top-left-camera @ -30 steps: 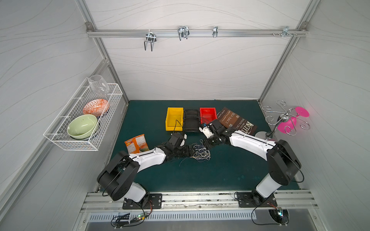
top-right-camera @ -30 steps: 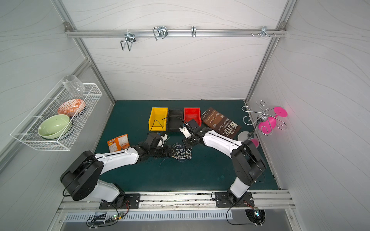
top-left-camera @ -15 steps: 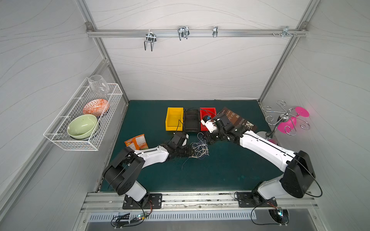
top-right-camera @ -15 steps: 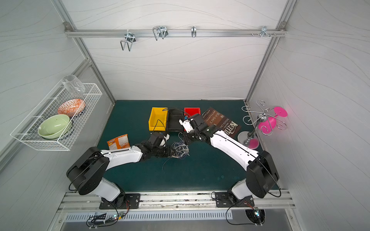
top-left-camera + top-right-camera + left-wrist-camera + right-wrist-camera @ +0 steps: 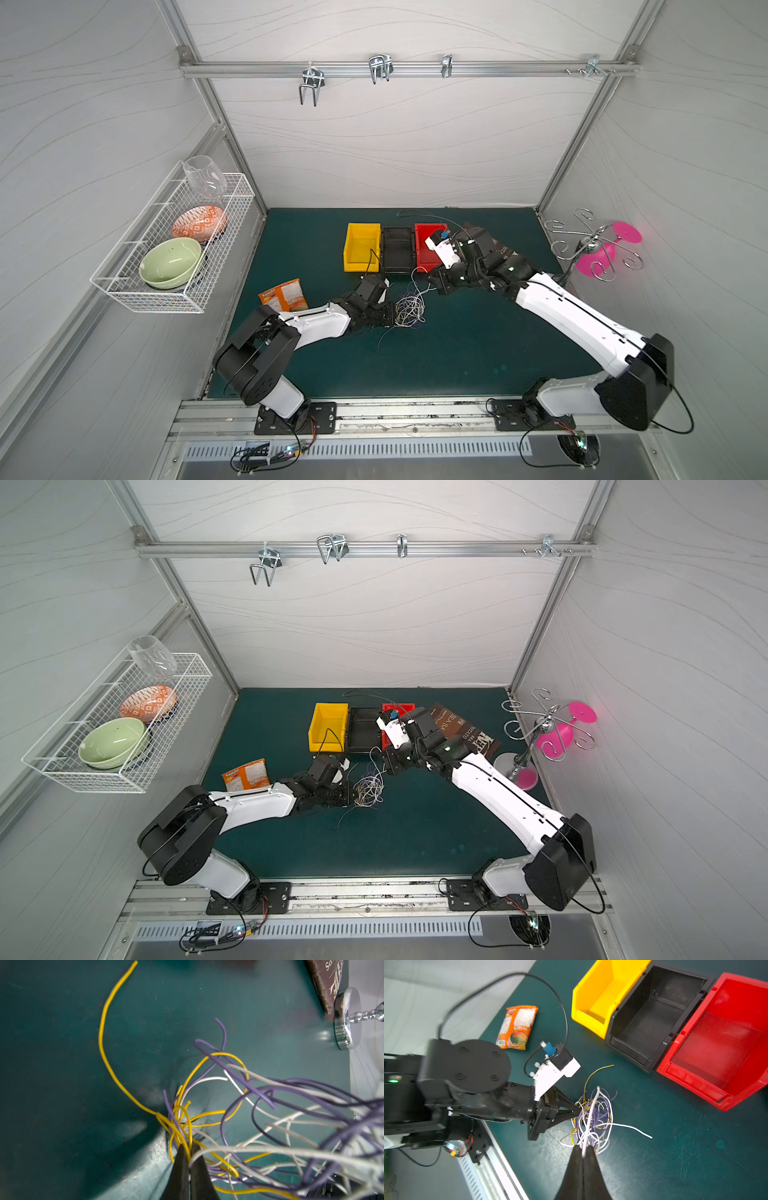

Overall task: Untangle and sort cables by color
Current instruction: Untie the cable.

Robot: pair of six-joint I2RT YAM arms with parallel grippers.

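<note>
Counter [image 5: 457,357] lies open nearside of the cables [image 5: 409,309]; three bins [image 5: 398,249] wall the far side, seemingly just apart.

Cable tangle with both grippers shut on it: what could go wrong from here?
1. The right gripper pinches one white strand that runs back into the tangle. Pulling may tighten the loops or drag purple and yellow strands along.
2. The left gripper pins only a few yellow and white strands at the tangle's edge. If they slip, the whole bundle would likely follow the right arm.
</note>
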